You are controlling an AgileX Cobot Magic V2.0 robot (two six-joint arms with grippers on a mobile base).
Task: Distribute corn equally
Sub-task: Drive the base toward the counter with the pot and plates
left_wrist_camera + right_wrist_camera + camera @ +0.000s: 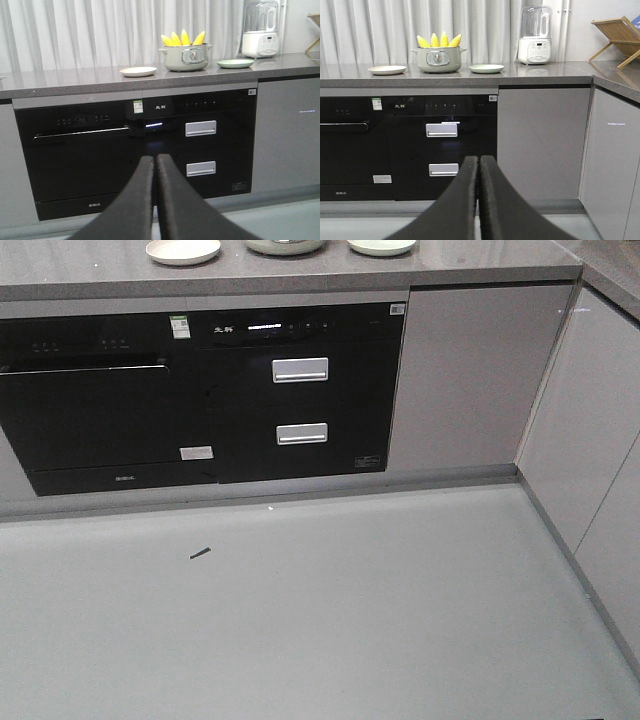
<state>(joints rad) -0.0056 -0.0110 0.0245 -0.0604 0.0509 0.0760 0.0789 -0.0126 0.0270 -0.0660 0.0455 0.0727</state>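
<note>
Corn (pixel 183 39) stands four cobs upright in the grey pot (pixel 185 59); the white plate (pixel 138 71) at its 9 o'clock and green plate (pixel 235 63) at 3 o'clock lie bare, so all the sharing is yet to do. Both the left gripper (pixel 155 162) and right gripper (pixel 479 162) hang closed, empty, well short of the grey table (pixel 70 80); white curtains (pixel 75 30) behind.
</note>
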